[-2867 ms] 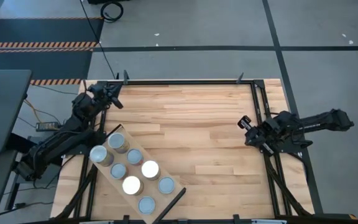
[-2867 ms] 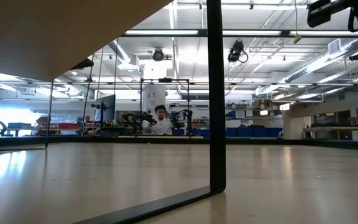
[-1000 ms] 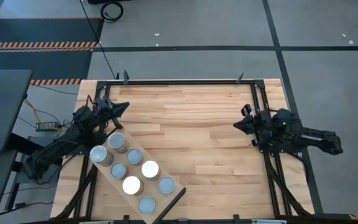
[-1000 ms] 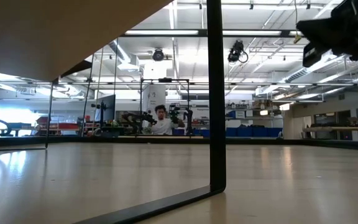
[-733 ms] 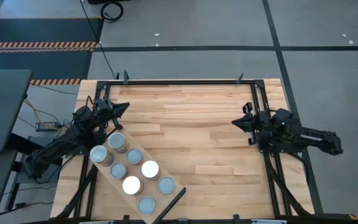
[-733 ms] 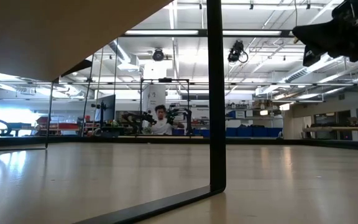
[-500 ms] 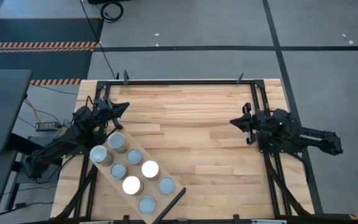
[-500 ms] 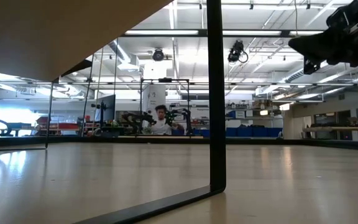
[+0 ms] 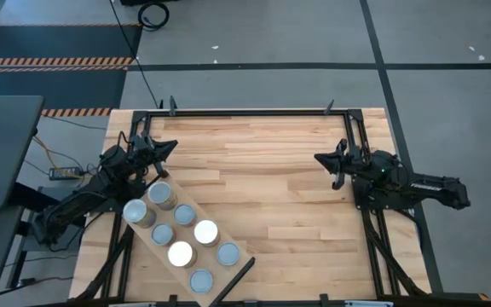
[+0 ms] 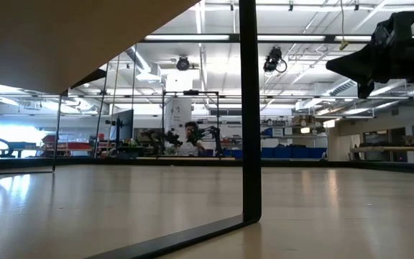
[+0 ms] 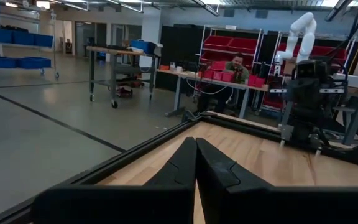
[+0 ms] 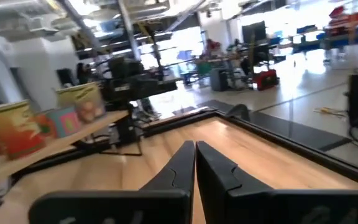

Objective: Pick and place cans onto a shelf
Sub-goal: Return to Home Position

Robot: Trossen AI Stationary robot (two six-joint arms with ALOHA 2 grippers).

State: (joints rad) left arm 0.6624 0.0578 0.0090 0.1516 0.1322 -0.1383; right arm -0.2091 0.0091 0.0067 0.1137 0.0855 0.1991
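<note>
Left gripper (image 9: 167,145): at the far-left corner of the desk (image 9: 262,188), just beyond the far end of the shelf, raised clear of the wood. In the left wrist view its fingers (image 11: 182,165) are pressed together tip to tip, with nothing between them.

Shelf (image 9: 183,233): lies diagonally at the near-left of the desk, with its dark bar at the near-right end. Cans (image 9: 184,214): all on the shelf in two rows. I count eight tops: most are grey-blue or silvery, and two are bright white. The rows look tidy and none is tipped.

Desk, centre to right: bare wood, no can lying loose anywhere in the high view.

Right gripper (image 9: 320,159): at the right edge of the desk about mid-depth, pointing inward, well apart from the shelf. The right wrist view shows its fingers (image 12: 182,163) brought fully together and empty.

Judgement: the placing appears complete, since every can in view is on the shelf and neither gripper holds one. What is left seems to be only parking both arms at rest. No can needs straightening that I can see from above.
</note>
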